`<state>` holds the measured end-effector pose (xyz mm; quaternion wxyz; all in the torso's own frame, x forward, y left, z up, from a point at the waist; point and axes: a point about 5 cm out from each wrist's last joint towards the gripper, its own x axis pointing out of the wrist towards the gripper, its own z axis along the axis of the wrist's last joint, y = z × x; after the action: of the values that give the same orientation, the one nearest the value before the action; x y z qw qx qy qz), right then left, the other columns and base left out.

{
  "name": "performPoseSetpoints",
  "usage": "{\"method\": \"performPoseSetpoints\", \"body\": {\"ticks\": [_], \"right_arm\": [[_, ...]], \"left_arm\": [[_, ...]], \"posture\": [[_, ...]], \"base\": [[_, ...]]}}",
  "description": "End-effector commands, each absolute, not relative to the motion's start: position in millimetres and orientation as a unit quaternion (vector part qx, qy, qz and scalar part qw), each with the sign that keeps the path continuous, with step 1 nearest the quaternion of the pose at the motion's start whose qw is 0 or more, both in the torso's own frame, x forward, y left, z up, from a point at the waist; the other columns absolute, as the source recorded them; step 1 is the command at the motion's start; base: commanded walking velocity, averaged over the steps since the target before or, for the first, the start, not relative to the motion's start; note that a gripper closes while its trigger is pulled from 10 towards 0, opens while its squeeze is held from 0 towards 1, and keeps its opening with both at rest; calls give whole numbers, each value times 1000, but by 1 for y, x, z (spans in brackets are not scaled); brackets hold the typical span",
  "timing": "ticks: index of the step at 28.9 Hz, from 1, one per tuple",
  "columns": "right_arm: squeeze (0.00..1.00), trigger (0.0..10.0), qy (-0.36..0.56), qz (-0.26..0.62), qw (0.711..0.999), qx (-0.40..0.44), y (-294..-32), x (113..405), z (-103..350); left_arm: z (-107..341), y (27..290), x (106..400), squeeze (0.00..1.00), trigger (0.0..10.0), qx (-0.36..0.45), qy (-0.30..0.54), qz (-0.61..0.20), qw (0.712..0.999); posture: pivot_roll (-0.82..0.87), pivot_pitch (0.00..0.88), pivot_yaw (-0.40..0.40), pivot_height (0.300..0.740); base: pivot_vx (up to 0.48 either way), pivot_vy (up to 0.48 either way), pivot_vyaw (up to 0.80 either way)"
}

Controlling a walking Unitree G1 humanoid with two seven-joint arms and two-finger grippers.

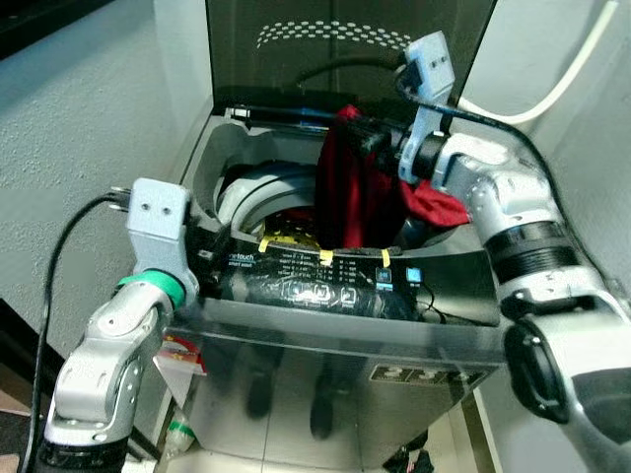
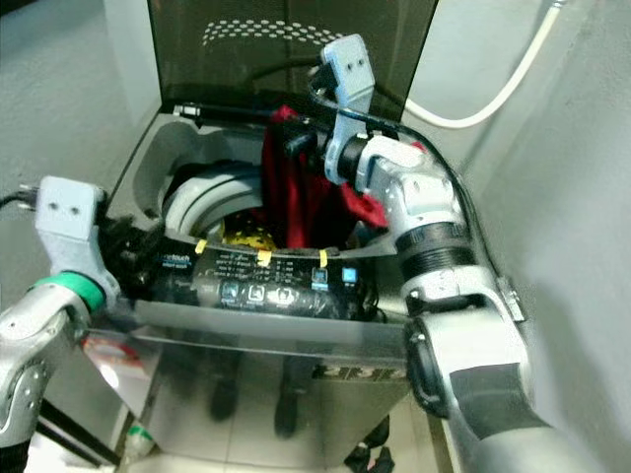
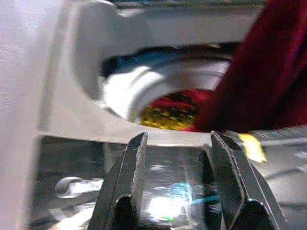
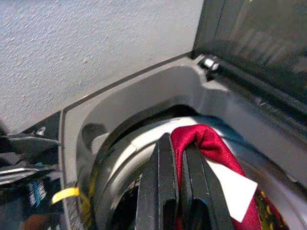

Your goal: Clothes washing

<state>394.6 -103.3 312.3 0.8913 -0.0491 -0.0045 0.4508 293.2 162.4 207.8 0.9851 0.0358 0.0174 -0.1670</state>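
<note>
A dark red cloth [image 1: 351,187] is pinched between the closed fingers of the right gripper [image 4: 178,160] above the open washing machine [image 1: 325,325], its length hanging straight down into the drum [image 1: 258,189], while the left gripper [image 3: 178,165] is held open over the control panel [image 1: 325,281].

— Head cameras high up, both eyes looking forward and down into the open washing machine [image 1: 345,296], its raised lid [image 1: 345,49] at the far side.

— Left wrist camera sits low and close at the control panel [image 3: 168,191], facing the drum [image 3: 158,86]. Right wrist camera looks down from above, close; all share the drum opening.
</note>
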Motion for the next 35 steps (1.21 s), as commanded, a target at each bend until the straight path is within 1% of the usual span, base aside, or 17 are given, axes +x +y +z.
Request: {"method": "performPoseSetpoints", "body": {"ticks": [1,6,8,9,11,14,18,19,23,24,26,27,28,29,31,33,35], "right_arm": [[0,10000,10,456,888,-63,-106,393,309],[0,10000,30,457,886,-71,-113,392,304],[0,10000,-13,497,867,-29,-108,385,320],[0,10000,-13,497,867,-29,-108,385,320],[0,10000,-89,527,839,100,-104,375,361],[0,10000,-124,536,814,188,-108,370,383],[0,10000,-99,466,864,164,-113,384,371],[0,10000,-99,466,864,164,-113,384,371],[0,10000,-69,429,895,100,-109,392,362],[0,10000,-118,402,905,77,-108,393,385],[0,10000,-118,402,905,77,-108,393,385],[0,10000,-210,380,896,90,-114,385,431],[0,10000,-210,380,896,90,-114,385,431],[0,10000,-291,357,880,117,-124,372,475],[0,10000,-291,357,880,117,-124,372,475],[0,10000,-403,290,847,190,-153,347,532],[0,10000,-416,275,838,220,-160,345,537]], "left_arm": [[206,152,290,0,10000,33,32,-211,976],[202,137,290,0,10000,53,56,-262,962],[200,135,291,0,10000,69,59,-269,959],[200,135,291,0,10000,69,59,-269,959],[200,133,292,0,10000,73,65,-276,956],[201,129,292,0,10000,72,67,-293,951],[199,128,292,0,10000,77,77,-292,950],[199,128,292,0,10000,77,77,-292,950],[199,131,293,0,10000,79,78,-287,951],[199,132,294,0,10000,80,77,-284,952],[199,132,294,0,10000,80,77,-284,952],[200,132,296,0,10000,81,74,-282,953],[200,132,296,0,10000,81,74,-282,953],[201,133,297,0,10000,82,71,-279,954],[201,133,297,0,10000,82,71,-279,954],[203,136,298,0,10000,81,66,-266,958],[202,137,298,0,10000,80,66,-263,959]], "posture": [[208,0,1,740],[199,0,7,740],[194,0,18,740],[194,0,18,740],[184,0,35,740],[184,0,35,740],[183,0,39,740],[183,0,39,740],[182,0,43,740],[182,0,43,740],[182,0,43,740],[181,0,41,740],[181,0,41,740],[186,0,35,740],[186,0,35,740],[185,0,27,740],[185,0,27,740]], "base": [[0,0,0],[0,0,0],[0,0,0],[0,0,0],[0,0,0],[0,0,0],[0,0,0],[0,0,0],[0,0,0],[0,0,0],[0,0,0],[0,0,0],[0,0,0],[0,0,0],[0,0,0],[0,0,0],[0,0,0]]}}
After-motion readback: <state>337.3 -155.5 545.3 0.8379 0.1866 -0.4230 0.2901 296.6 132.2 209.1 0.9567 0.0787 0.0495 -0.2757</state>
